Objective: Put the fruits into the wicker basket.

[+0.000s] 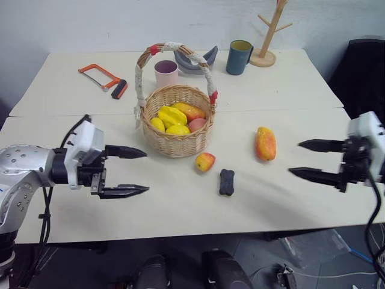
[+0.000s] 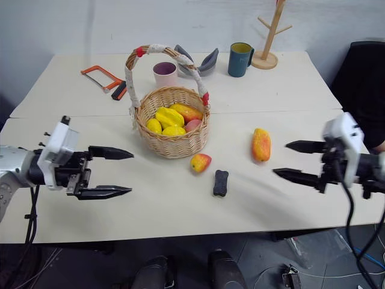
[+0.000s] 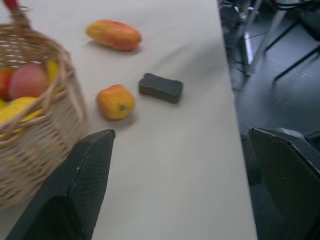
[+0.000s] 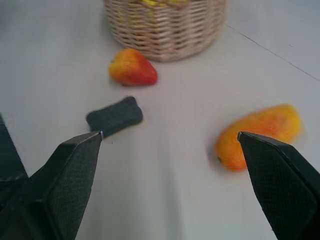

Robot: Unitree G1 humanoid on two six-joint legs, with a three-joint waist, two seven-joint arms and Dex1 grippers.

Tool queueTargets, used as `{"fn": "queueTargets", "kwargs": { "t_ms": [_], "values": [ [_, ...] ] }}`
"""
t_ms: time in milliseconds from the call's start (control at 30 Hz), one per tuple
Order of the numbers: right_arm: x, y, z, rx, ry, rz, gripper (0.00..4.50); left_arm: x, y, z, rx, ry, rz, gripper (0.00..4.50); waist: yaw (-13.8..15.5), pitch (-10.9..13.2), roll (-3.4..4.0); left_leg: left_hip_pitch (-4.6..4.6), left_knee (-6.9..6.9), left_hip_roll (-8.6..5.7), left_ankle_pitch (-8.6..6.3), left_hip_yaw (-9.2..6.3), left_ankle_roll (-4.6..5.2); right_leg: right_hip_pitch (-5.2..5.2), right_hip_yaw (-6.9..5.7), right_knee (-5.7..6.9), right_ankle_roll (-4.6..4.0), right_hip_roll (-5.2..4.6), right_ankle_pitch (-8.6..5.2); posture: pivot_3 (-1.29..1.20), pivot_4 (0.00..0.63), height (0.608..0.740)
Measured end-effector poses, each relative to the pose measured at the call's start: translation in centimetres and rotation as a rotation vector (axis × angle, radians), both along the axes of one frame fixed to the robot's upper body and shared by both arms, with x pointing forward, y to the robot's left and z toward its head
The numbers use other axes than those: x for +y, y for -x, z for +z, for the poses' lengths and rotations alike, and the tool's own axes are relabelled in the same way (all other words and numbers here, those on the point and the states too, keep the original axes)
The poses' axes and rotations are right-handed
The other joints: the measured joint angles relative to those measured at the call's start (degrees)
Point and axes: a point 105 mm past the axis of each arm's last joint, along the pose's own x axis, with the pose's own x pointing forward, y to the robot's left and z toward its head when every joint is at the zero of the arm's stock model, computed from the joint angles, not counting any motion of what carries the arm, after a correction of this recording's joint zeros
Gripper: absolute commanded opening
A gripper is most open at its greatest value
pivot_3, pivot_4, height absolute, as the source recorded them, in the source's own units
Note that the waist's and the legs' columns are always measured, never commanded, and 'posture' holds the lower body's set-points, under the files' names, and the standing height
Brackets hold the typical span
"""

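Observation:
A small yellow-red peach-like fruit (image 1: 205, 161) lies on the table just in front of the wicker basket (image 1: 177, 143). To its right lies an oblong orange mango-like fruit (image 1: 265, 143). The basket holds several yellow and red fruits under its cloth-wrapped handle (image 1: 174, 48). My left gripper (image 1: 137, 171) hovers open to the basket's left, pointing right, nothing between its fingers. Over the table's right end my right gripper (image 1: 299, 159) hangs open and empty, pointing left toward the mango-like fruit.
A small black block (image 1: 227, 182) lies in front of the two fruits. Behind the basket stand a pink cup (image 1: 166, 73), a grey object (image 1: 196, 61), a dark teal mug (image 1: 239, 57) and a wooden mug tree (image 1: 269, 33). An orange hacksaw (image 1: 103, 79) lies at the back left.

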Motion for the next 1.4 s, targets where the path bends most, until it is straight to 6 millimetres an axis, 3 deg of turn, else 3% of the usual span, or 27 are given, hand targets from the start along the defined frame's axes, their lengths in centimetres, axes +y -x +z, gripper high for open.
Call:
{"fn": "queueTargets", "kwargs": {
  "t_ms": [100,267,633,767,1033,1133,1233,1400],
  "values": [
    [3.0,-0.4,-1.3,-0.055,0.099,0.121,4.45,-0.6,-0.1,-0.5,-0.017,-0.027,-0.028,4.50,0.00,0.00,0.00,-0.04,0.08,-0.02,0.00,0.03,0.02,-0.04,0.02,0.02,0.00,-0.02,0.00,0.00,0.150,0.740],
    [5.6,-1.5,-3.9,-0.202,0.303,0.297,4.45,-1.2,-0.3,-1.4,-0.035,-0.060,-0.060,4.50,0.12,0.00,0.00,-0.26,0.26,-0.03,0.00,0.10,0.03,-0.27,0.05,0.14,0.00,-0.02,0.00,0.00,0.150,0.740],
    [7.0,-5.2,-6.0,-0.338,0.619,0.655,4.45,-2.2,-0.6,-1.0,-0.079,-0.037,-0.067,4.50,-0.13,0.03,0.03,-0.23,0.80,0.10,-0.01,0.21,0.07,-0.29,0.04,0.59,-0.06,0.04,-0.03,0.00,0.150,0.740],
    [7.6,-5.9,-7.4,-0.304,0.656,0.751,4.45,-2.5,-0.4,-1.0,-0.086,-0.040,-0.072,4.50,-0.10,0.04,0.04,-0.22,0.89,0.09,-0.02,0.22,0.07,-0.29,0.05,0.72,-0.07,0.00,-0.04,0.00,0.150,0.740],
    [10.1,-7.7,-7.7,-0.306,0.673,0.853,4.45,-2.4,-0.7,-0.8,-0.105,-0.034,-0.036,4.50,-0.26,0.04,0.05,-0.18,0.91,0.10,-0.02,0.20,0.04,-0.32,0.02,0.91,-0.16,-0.01,-0.09,0.00,0.150,0.740],
    [10.2,-7.9,-8.4,-0.270,0.679,0.876,3.92,-2.4,-0.4,-0.5,-0.112,-0.028,-0.026,4.50,-0.29,0.04,0.04,-0.16,0.93,0.10,-0.02,0.18,0.04,-0.29,0.00,0.94,-0.17,-0.03,-0.09,0.00,0.150,0.740],
    [10.3,-8.0,-8.7,-0.235,0.654,0.871,2.80,-2.3,-0.3,-0.4,-0.118,-0.029,-0.018,4.50,-0.40,0.04,0.04,-0.08,0.99,0.10,-0.01,0.17,0.02,-0.22,-0.01,1.02,-0.17,-0.02,-0.09,0.00,0.150,0.740],
    [10.6,-7.9,-8.8,-0.184,0.615,0.860,1.36,-2.3,-0.4,-0.3,-0.112,-0.030,-0.009,4.50,-1.25,0.04,0.04,-0.05,0.97,0.11,0.00,0.14,-0.01,-0.24,-0.03,1.13,-0.22,-0.01,-0.12,0.00,0.150,0.740]
  ]
}}
